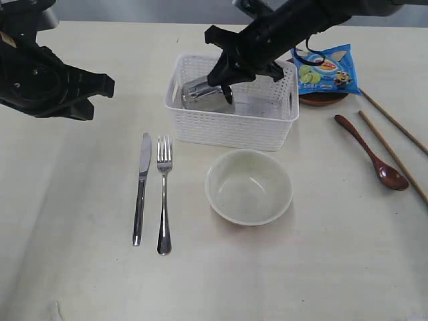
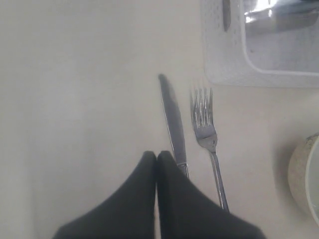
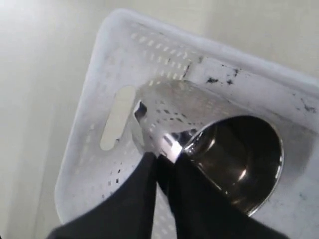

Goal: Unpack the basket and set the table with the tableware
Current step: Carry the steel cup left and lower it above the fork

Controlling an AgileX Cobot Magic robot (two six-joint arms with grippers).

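The white lattice basket (image 1: pixel 231 127) stands at the middle back of the beige table (image 1: pixel 67 221). Inside it the shiny steel cup (image 1: pixel 198 90) lies tilted on its side, and my right gripper (image 3: pixel 167 159) is shut on its rim (image 3: pixel 174 144), one finger inside the cup's mouth. In front of the basket lie the steel knife (image 1: pixel 141 187), the fork (image 1: pixel 164 194) and the cream bowl (image 1: pixel 249 186). At the right are the red-brown spoon (image 1: pixel 372 152), the chopsticks (image 1: pixel 394 155) and the brown plate (image 1: pixel 324 99). My left gripper (image 2: pixel 157 155) hangs shut and empty over the bare table left of the knife.
A blue chip bag (image 1: pixel 326 68) lies on the brown plate, behind the basket's right end. The left arm (image 1: pixel 47 80) hovers over the table's far left. The fork (image 2: pixel 205 124) and basket corner (image 2: pixel 224 59) show in the left wrist view.
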